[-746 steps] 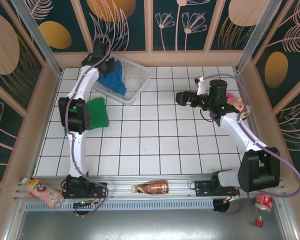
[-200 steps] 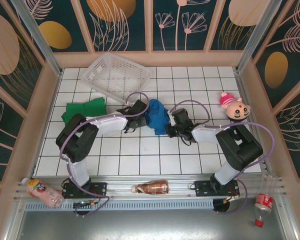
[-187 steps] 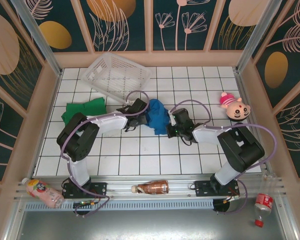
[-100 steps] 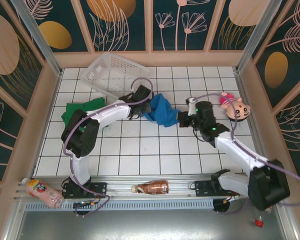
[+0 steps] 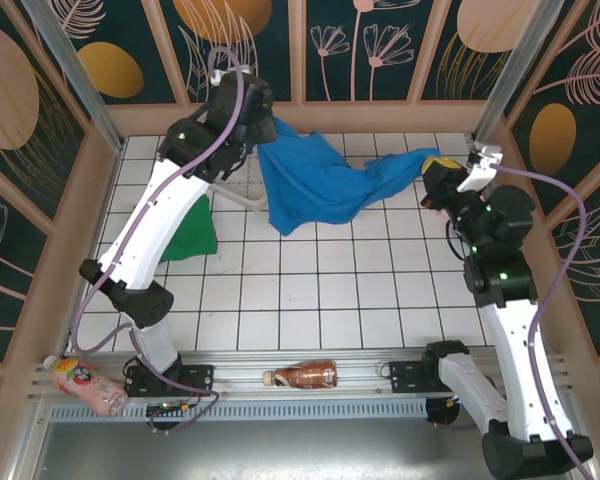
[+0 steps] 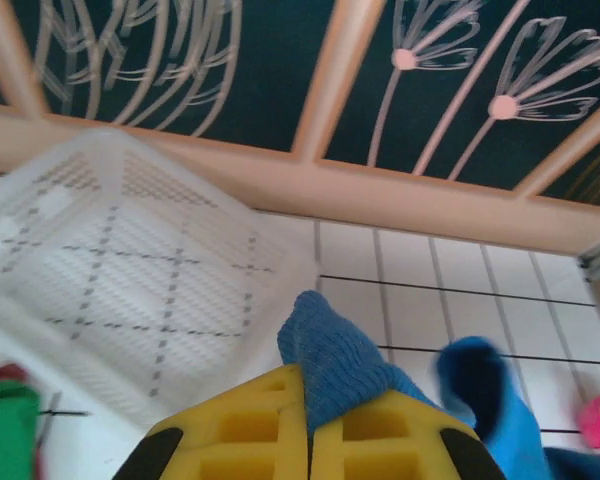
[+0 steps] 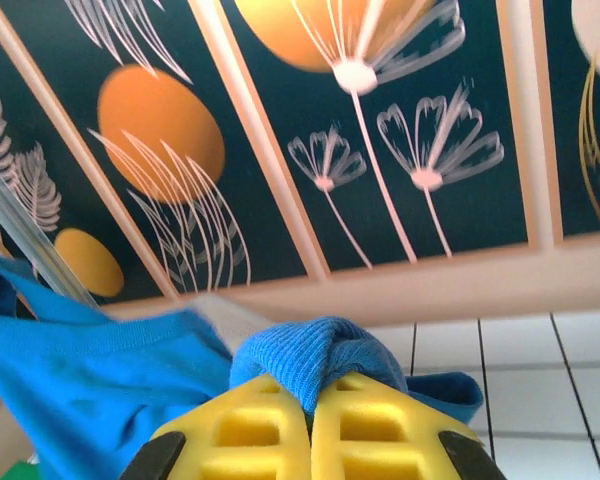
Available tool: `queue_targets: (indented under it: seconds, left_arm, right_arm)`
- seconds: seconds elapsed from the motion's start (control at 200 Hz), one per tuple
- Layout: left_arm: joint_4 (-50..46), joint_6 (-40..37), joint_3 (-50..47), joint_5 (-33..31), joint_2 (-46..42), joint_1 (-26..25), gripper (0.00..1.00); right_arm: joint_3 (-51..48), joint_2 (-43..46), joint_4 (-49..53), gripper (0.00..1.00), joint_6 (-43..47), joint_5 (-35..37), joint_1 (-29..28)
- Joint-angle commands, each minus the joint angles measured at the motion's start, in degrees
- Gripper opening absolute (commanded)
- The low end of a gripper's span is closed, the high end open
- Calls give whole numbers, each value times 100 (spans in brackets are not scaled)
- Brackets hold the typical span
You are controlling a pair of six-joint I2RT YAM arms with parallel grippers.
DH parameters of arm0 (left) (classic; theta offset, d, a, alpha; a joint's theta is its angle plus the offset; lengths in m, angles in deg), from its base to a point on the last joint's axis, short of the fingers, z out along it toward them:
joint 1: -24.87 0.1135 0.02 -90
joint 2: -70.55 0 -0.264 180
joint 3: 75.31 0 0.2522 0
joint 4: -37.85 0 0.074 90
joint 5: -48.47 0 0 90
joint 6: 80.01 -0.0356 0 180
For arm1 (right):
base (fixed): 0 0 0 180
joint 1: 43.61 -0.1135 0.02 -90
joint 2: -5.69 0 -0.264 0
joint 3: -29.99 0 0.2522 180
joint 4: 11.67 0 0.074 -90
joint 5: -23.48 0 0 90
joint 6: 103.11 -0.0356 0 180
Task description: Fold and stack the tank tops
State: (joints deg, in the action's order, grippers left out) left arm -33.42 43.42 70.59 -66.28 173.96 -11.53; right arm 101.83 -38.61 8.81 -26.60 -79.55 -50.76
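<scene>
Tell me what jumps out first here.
The blue top hangs spread above the far half of the table, pinched at one end by the left claw and at the other by the right claw. A green top lies on the table's left side.

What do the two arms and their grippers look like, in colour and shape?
The left arm and right arm have white link shells with black joints. A purple cable loops along each. The left gripper and right gripper have yellow fingers with square recesses.
</scene>
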Motion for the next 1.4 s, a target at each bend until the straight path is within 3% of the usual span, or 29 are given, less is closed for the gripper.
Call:
queue_targets:
  seconds: [0.0,0.16,0.245,0.38,0.525,0.63,0.791,0.906,0.996,1.171,1.396]
  left_arm:
    - [-708,-16,-371,-400,-149,213,0]
    - [455,-152,-1606,374,-234,301,0]
    - [1081,-189,-1968,866,191,305,0]
    - [1833,-186,-1957,1418,1168,176,0]
    - [2264,-288,-1253,1316,2380,11,5]
    - [2631,-231,-974,1063,3020,-16,13]
    - [2030,-291,-33,825,3707,-43,45]
    - [1647,-347,-274,930,3257,-128,59]
    - [1474,-66,-1284,1006,2425,-181,63]
    - [1991,909,-3823,1652,808,-424,62]
    - [2494,1442,-5003,1910,696,-736,55]
  right_arm:
    - [133,375,-32,0,202,-31,38]
    - [-291,751,-213,0,-238,-717,27]
    - [-623,876,92,0,-303,-382,26]
    - [-1194,642,246,0,-168,192,35]
    - [-1739,326,370,0,-603,177,27]
    - [-1933,109,747,0,-856,581,39]
    - [-1845,-406,1203,0,-1148,690,31]
    - [-1904,-475,1307,0,-1207,738,35]
    - [-1969,-469,1442,0,-1182,752,39]
    - [-2108,-356,1484,0,-1265,596,14]
    - [-2058,-403,1463,0,-1210,505,-99]
